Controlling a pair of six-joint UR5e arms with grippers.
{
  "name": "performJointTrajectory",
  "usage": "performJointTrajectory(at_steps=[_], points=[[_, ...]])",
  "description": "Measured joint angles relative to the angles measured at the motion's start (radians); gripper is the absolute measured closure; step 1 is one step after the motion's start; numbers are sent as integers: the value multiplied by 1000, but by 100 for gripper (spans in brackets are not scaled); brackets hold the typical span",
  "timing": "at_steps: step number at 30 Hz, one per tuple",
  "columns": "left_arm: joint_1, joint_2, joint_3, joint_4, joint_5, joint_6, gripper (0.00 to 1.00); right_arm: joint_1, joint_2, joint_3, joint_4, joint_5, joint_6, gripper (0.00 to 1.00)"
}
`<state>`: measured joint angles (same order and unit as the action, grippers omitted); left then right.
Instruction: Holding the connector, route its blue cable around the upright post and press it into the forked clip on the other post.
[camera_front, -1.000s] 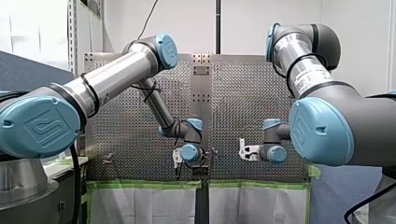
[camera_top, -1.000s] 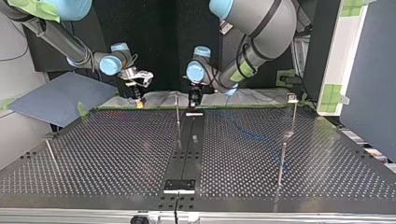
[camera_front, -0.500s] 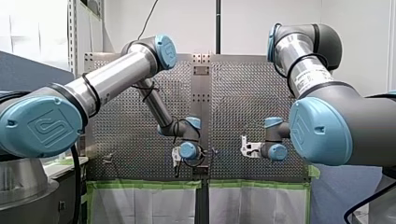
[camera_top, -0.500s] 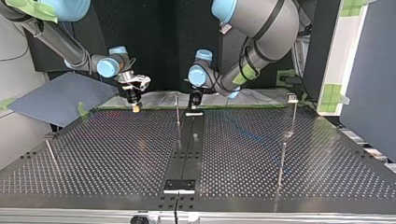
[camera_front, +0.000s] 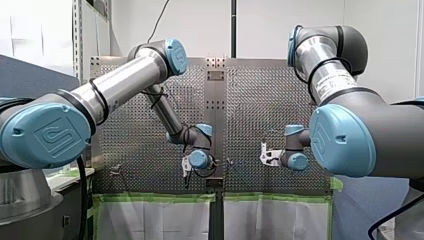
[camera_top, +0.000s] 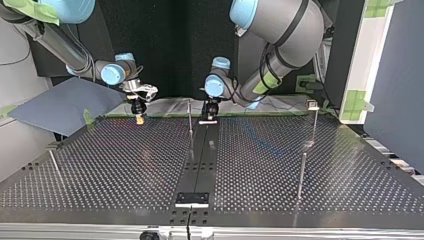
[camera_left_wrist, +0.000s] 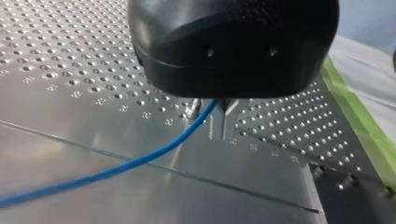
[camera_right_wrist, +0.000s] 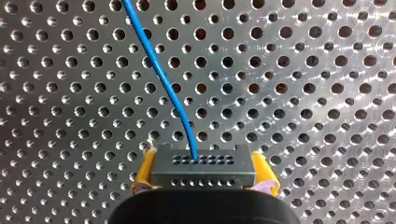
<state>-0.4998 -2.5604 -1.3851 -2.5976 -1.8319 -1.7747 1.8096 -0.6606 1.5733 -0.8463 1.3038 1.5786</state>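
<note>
- Reference: the centre post (camera_top: 190, 120), a thin upright rod at the far edge of the perforated table (camera_top: 125, 165) in the top view, just beside the black centre strip (camera_top: 200, 160)
- Holding arm: my right gripper (camera_right_wrist: 204, 173) hangs to the left of the centre post in the top view, well apart from it, and points down at the plate
- Grip: its yellow pads (camera_right_wrist: 145, 170) are closed against the two short ends of the connector (camera_right_wrist: 203, 161), which fills the gap between them
- Held part: the connector is a dark grey block with two rows of small holes, set crosswise over the perforated plate
- Line: the blue cable (camera_right_wrist: 163, 79) leaves a hole in the connector's far row and runs away ahead of the gripper across the plate
- Guiding arm: my left gripper (camera_left_wrist: 224, 133) stands just to the right of the centre post in the top view, over the far end of the strip, with its tip close above the plate
- State: its metal fingers (camera_left_wrist: 232, 119) are drawn together to a thin slit; the cable rises to their roots, and whether it is pinched cannot be told
- Target side: the second post (camera_top: 314, 122) stands far to the right of the centre post in the top view; its small head is too small to make out
</note>
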Motion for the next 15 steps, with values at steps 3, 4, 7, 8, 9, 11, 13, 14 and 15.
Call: performJointTrajectory(at_steps=[3,4,7,8,9,11,13,14,15], points=[[-2,0,0,-15,0,14,60,1,0,0,7,0,-2,100],[-3,0,0,-20,1,20,38,2,0,0,9,0,-3,100],[-7,0,0,-42,1,41,9,4,1,-1,15,0,-5,100],[-9,0,0,-49,1,47,0,6,1,-1,17,0,-5,100],[-10,0,0,-57,0,56,0,6,1,-1,18,0,-6,100],[-13,0,-2,-70,2,68,0,7,1,-1,20,0,-6,100],[-17,1,-7,-85,9,84,0,9,1,-1,22,0,-6,100],[-19,2,-10,-92,14,91,0,11,1,-1,23,0,-6,100],[-22,2,-14,-102,22,101,0,12,1,-1,24,0,-6,100]])
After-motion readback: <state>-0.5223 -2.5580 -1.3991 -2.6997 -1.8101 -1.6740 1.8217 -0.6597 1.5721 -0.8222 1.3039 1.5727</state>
